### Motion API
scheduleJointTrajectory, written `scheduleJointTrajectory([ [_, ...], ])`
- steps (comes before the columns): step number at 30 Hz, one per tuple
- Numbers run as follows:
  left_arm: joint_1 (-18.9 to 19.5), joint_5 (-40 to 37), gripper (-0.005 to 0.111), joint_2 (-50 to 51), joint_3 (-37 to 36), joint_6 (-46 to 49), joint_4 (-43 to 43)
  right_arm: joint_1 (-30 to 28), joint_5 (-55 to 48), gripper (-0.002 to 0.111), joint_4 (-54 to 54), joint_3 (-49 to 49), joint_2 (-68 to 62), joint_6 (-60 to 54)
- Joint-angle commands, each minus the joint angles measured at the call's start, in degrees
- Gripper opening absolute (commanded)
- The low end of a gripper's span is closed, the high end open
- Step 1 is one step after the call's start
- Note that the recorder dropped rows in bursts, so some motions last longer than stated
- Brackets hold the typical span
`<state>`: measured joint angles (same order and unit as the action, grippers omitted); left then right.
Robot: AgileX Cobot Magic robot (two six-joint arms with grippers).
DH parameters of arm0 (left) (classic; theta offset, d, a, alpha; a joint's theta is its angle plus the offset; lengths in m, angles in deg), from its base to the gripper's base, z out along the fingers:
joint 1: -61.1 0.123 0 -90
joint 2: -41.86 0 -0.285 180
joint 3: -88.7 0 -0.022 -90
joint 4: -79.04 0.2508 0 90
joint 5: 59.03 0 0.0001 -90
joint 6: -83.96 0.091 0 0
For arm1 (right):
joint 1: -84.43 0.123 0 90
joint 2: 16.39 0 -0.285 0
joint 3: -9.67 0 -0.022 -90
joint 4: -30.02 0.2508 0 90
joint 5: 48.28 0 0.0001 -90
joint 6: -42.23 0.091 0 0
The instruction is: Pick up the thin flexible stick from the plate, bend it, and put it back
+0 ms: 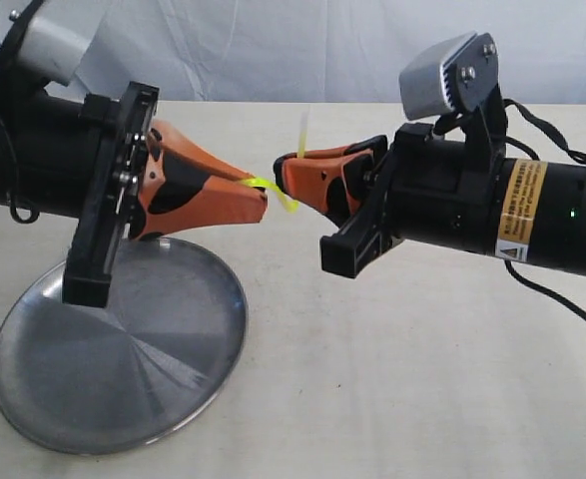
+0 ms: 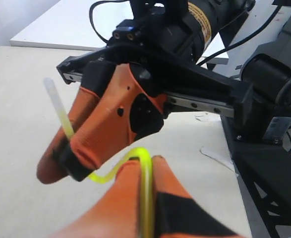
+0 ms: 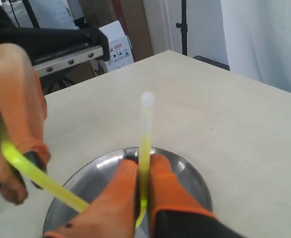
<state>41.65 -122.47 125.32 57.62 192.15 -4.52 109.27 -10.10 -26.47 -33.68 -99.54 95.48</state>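
The thin flexible stick (image 1: 283, 195) is held in the air between both grippers, bent into a curve. My left gripper (image 1: 263, 200) is shut on one end of it. My right gripper (image 1: 281, 170) is shut on the other end, whose whitish tip (image 1: 302, 125) points up. In the left wrist view the stick (image 2: 144, 163) arches out of my shut left gripper (image 2: 147, 161) toward the right gripper's fingers (image 2: 105, 129). In the right wrist view the stick (image 3: 145, 134) stands upright in my shut right gripper (image 3: 143, 161). The silver plate (image 1: 93, 389) lies on the table below the left arm, with nothing on it.
The beige table (image 1: 412, 379) stretches to the right of the plate. A white curtain (image 1: 273, 45) hangs behind the table. Beyond the table edge in the left wrist view stands the black arm base and frame (image 2: 274, 124).
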Motion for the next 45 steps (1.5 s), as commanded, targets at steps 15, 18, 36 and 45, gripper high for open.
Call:
scheduleJointTrajectory([
  [15,-0.14,7.64,0.0,-0.37,0.64,0.14,-4.89,0.51,3.35,-0.001,-6.68,-0.41,-0.28,-0.86],
  [18,-0.14,8.23,0.0,-0.37,0.64,0.03,-4.89,0.51,4.46,-0.001,-7.76,-0.41,-0.28,-0.75],
  [36,-0.14,8.22,0.0,-0.37,0.64,-0.33,-5.61,0.51,7.16,-0.001,-9.27,-0.41,-0.28,1.42],
  [45,-0.14,8.11,0.0,-0.37,0.64,-1.29,-5.96,0.51,7.87,-0.001,-10.06,-0.41,-0.28,2.18],
])
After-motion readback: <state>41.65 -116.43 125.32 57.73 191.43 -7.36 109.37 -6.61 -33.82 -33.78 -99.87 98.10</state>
